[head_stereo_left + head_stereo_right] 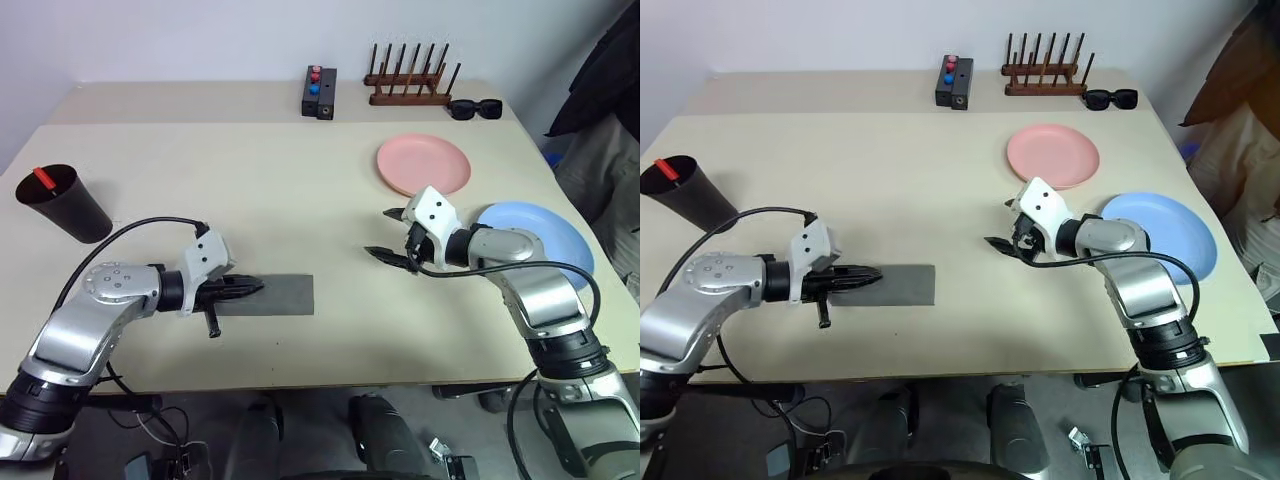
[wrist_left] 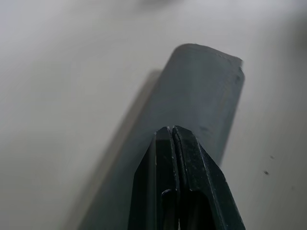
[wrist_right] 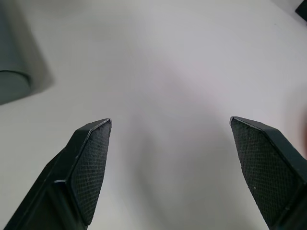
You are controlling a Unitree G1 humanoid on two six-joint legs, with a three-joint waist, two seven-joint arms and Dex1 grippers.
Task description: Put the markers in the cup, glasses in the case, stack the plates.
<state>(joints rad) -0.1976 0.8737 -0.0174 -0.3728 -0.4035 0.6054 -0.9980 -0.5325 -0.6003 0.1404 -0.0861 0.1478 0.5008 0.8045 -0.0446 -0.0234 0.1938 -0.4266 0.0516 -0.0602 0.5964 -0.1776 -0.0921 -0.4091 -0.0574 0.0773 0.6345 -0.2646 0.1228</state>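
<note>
Left eye view: one beige bench (image 1: 270,180) carries two plates, one cup and one closed grey case. The salmon pink plate (image 1: 424,164) lies toward the far right corner; the light blue plate (image 1: 545,236) lies apart from it at the right edge, nearer the front and partly behind the right arm. The dark cup (image 1: 64,203) stands tilted at the left edge with one red-capped marker (image 1: 44,178) poking above its rim; a second marker cannot be made out. The case (image 1: 268,295) lies flat near the front edge, left of centre, its lid down.

The left end effector (image 1: 250,286), fingers pressed together and holding nothing, hangs over the case's left end. The right end effector (image 1: 390,234) stands with its two fingers spread wide and empty over bare bench, just left of the blue plate.

Along the far edge sit one small black box with coloured buttons (image 1: 319,91), one wooden peg rack (image 1: 412,78) and one pair of black sunglasses (image 1: 475,108).
</note>
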